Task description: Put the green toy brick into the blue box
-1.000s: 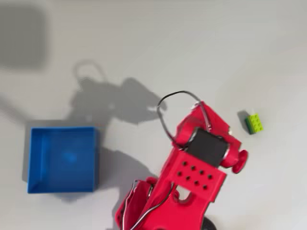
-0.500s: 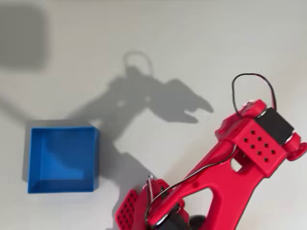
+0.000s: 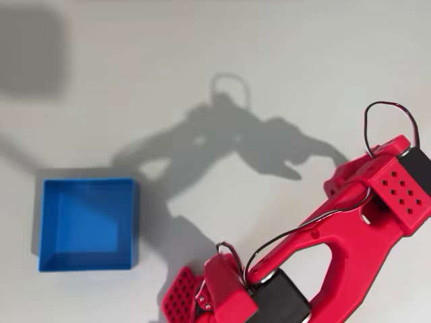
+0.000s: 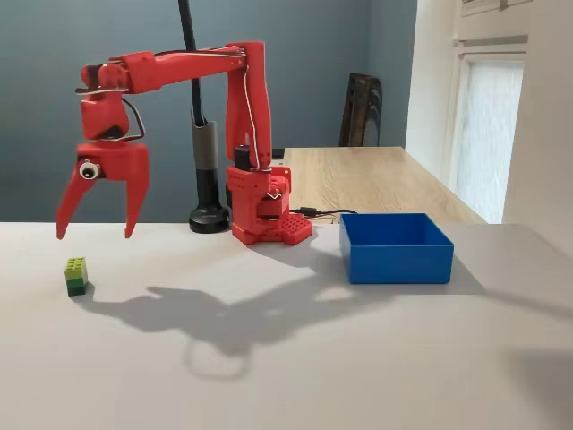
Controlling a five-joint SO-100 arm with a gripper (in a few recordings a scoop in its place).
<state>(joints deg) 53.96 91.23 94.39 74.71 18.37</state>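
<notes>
The green toy brick point(image 4: 76, 275), lime on top with a darker green lower part, sits on the white table at the left of the fixed view. My red gripper point(image 4: 94, 233) hangs open in the air just above it and slightly to the right, fingers pointing down with nothing between them. The blue box point(image 4: 394, 246) stands empty on the table far to the right in that view. In the overhead view the blue box point(image 3: 87, 224) is at the left. The red arm point(image 3: 377, 202) reaches to the right edge there and hides the brick beneath its wrist.
The arm's base point(image 4: 267, 215) stands at the table's back, with a black lamp foot point(image 4: 209, 218) beside it. A wooden table point(image 4: 376, 175) lies behind. The arm's shadow falls across the white surface between brick and box.
In the overhead view the arm has swung rightward and stretched out, so its wrist now covers the brick that showed a second ago. The box has not moved.
</notes>
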